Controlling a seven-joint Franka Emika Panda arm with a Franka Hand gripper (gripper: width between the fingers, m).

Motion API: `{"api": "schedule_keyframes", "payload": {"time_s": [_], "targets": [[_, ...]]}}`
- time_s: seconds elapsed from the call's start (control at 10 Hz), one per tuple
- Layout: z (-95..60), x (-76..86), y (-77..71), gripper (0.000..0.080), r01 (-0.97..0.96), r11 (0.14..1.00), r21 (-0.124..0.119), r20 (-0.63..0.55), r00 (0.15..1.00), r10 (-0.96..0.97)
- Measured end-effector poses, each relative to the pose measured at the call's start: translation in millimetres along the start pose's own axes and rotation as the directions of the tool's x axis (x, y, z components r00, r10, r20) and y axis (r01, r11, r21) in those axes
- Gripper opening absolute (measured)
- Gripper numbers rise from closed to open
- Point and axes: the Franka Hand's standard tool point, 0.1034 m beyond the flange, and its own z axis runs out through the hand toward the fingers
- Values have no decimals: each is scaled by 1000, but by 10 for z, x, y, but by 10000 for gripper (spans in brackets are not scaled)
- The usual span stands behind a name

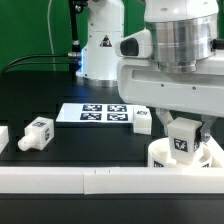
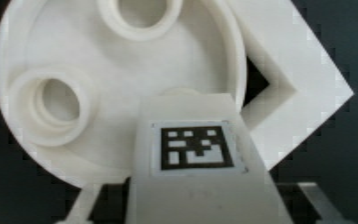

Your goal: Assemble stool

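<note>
The leg (image 2: pixel 197 150) is clamped upright in the end effector (image 1: pixel 182 133) over the seat (image 2: pixel 51 50), presumably for lowering into a socket (image 2: pixel 60 101).

The seat (image 1: pixel 165 157), a thick white round disc, lies flat on the black tabletop (image 1: pixel 90 148) at the exterior view's right; the wrist view shows two round socket recesses (image 2: pixel 60 102) in its face; the upright leg (image 1: pixel 182 146), short, chunky and white with a black-and-white tag, stands over the seat, clamped in the hand (image 1: pixel 183 138); whether it touches the seat is unclear; a loose leg (image 1: pixel 38 132) lies well apart at the exterior view's left; another leg (image 1: pixel 143 120) lies nearer the seat.
</note>
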Motion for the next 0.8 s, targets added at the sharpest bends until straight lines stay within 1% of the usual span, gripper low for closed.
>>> {"api": "schedule_keyframes", "payload": {"time_s": [0.2, 0.3, 0.4, 0.5, 0.6, 0.7, 0.8], "targets": [[4, -25, -22, 334, -164, 986, 4, 4, 986, 164], [22, -83, -55, 334, -311, 950, 3, 9, 950, 311], [48, -122, -68, 334, -484, 875, 24, 10, 875, 484], [56, -160, -64, 334, -608, 792, 53, 7, 793, 609], [55, -166, -64, 334, -664, 745, 61, 12, 747, 664], [56, -174, -68, 334, -691, 720, 59, 15, 722, 692], [56, -174, -67, 334, -694, 718, 59, 16, 720, 694]]}}
